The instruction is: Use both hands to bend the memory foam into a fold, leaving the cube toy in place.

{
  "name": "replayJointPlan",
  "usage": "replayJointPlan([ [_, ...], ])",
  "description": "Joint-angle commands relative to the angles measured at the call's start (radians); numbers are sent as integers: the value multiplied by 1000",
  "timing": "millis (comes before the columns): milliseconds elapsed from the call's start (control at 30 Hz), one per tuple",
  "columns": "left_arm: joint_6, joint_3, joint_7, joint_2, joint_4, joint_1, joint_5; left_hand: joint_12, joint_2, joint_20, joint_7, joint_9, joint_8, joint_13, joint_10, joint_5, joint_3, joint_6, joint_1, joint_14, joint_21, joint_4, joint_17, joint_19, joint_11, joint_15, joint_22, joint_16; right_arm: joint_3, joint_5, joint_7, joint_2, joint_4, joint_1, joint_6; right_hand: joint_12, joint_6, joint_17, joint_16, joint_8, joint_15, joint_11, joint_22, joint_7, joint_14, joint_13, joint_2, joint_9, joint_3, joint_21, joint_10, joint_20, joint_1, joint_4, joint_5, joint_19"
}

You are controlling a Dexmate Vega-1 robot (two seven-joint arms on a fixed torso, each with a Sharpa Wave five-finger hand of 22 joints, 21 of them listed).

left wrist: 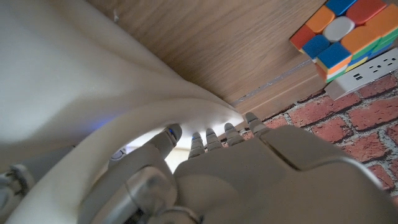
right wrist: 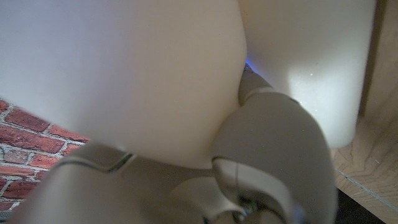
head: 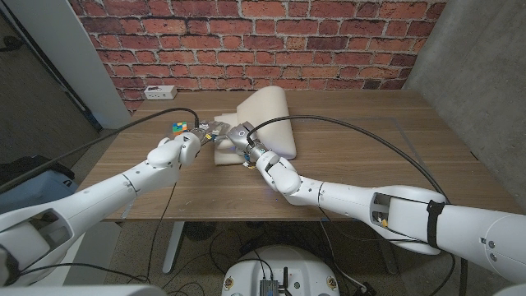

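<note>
The memory foam lies mid-counter, its long axis running from the near-left end away toward the brick wall. Its near end is raised, probably to start the fold. The left robot hand is open at that end's edge; the right robot hand clasps it alongside. The cube toy sits just left, apart from both on the counter.

A red brick wall backs the wooden table; grey panels flank it; cables trail on grey floor.

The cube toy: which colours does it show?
Orange, blue, red, green and white on the cube; clearest in the left wrist view.
</note>
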Motion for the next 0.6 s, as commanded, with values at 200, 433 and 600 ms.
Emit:
replayJointPlan([
  [200, -47, 25, -54, -37, 58, -11, 3, 10, 25, -3, 16, 4, 2, 3, 12, 10, 11, -23, -20, 31, -5, 9, -2, 7, 15, -38, 4, 13, 5, -17, 22, -37, -70, -9, -21, -19, -5, -19, -39, -15, -43, 4, -3, -25, -4, -1, 1, 3, 5, 13, -25, 8, -6, 9, 2, -15],
  [433, -48, 30, -65, -41, 68, -1, -5, 12, 29, -6, 21, 4, 5, 3, 18, 12, 19, -23, -21, 38, -4, 7, -5, 12, 13, -42, 4, 12, 17, -47, 75, -86, -157, -25, -41, -32, -34, -35, -66, -29, -41, -1, -6, -32, -16, -6, -8, 3, 5, 20, -40, 12, -25, 15, 0, -28],
  [600, -39, 41, -85, -46, 72, -4, -1, 15, 32, -7, 27, 4, 7, 3, 26, 13, 26, -20, -19, 41, -4, 3, -7, 16, 12, -44, 4, 10, 35, -74, 137, -130, -242, -43, -58, -56, -89, -58, -105, -49, -34, -5, -11, -43, -46, -13, -28, 4, -4, 21, -80, 22, -61, 24, 0, -53],
])
